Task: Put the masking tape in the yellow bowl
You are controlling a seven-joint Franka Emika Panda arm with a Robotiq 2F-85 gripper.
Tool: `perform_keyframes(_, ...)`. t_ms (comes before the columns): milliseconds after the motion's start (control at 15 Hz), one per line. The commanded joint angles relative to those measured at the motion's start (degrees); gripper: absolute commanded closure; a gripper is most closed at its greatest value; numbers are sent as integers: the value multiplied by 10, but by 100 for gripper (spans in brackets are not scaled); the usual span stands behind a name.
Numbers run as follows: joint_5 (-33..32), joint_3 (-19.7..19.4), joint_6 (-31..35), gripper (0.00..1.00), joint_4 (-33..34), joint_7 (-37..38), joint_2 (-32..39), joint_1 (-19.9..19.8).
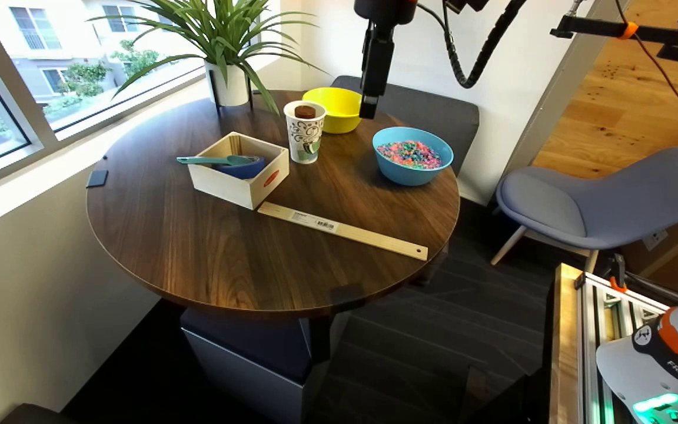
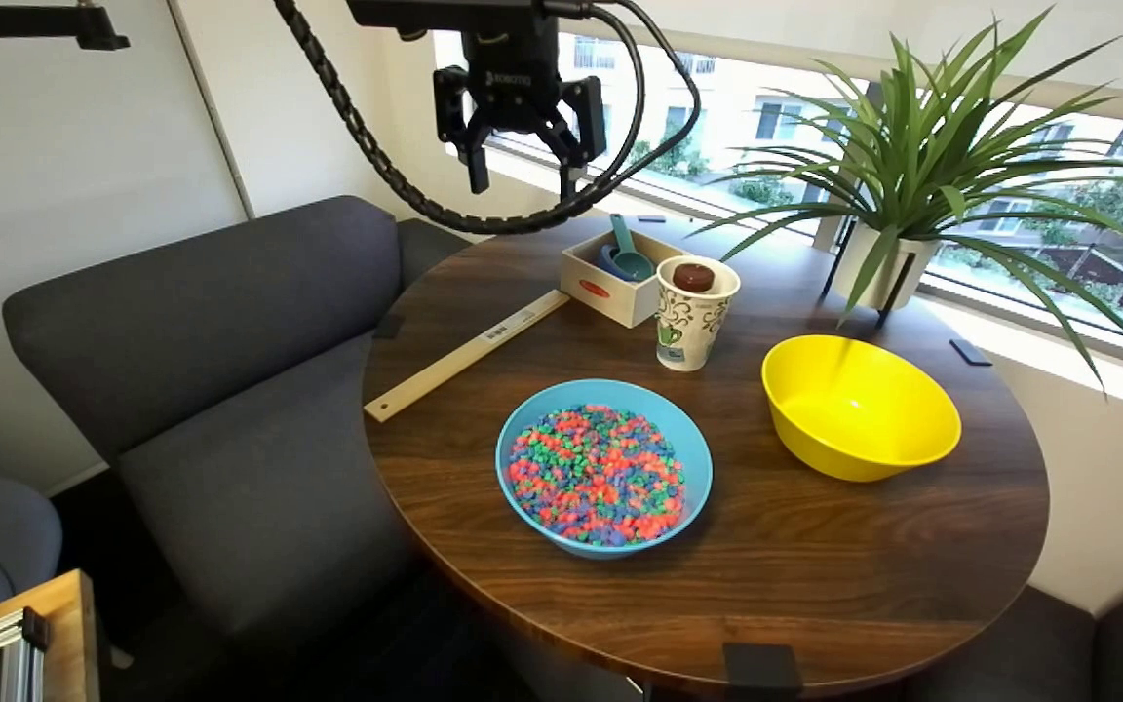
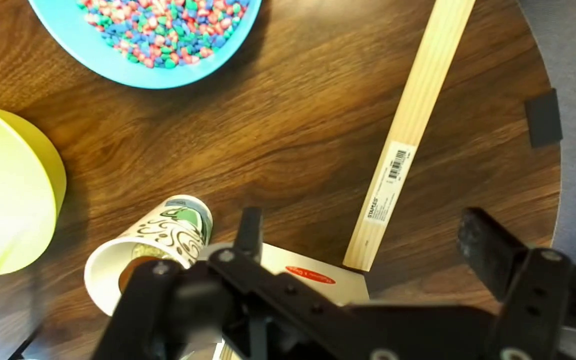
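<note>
A blue rounded object that looks like the masking tape roll (image 1: 246, 169) lies in a small light wooden box (image 1: 221, 187), partly under a teal scoop; it also shows in an exterior view (image 2: 608, 259). It is hidden in the wrist view, where the gripper covers most of the box. The yellow bowl (image 2: 844, 456) stands on the table beyond the paper cup, with nothing seen inside; the wrist view shows its side (image 3: 50, 160). My gripper (image 3: 363, 226) is open and empty, high above the table, its fingers wide apart; it also shows in an exterior view (image 2: 522, 180).
A paper cup (image 1: 305, 138) with a brown item in it stands beside the box. A blue bowl (image 2: 522, 497) holds colourful pebbles. A wooden ruler (image 1: 368, 237) lies near the box corner. A potted plant (image 1: 233, 85) stands by the window. The teal scoop's handle (image 1: 203, 160) sticks over the box rim.
</note>
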Motion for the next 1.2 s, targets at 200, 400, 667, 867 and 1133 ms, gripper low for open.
perform_keyframes(200,2,2,-2,0,12,0,10,-1)
perform_keyframes(400,-13,8,62,0,38,-10,65,7)
perform_keyframes(667,-27,10,147,0,76,-38,135,7)
perform_keyframes(867,-37,8,192,0,124,-41,187,9)
perform_keyframes(1133,-34,11,169,0,196,-48,252,16)
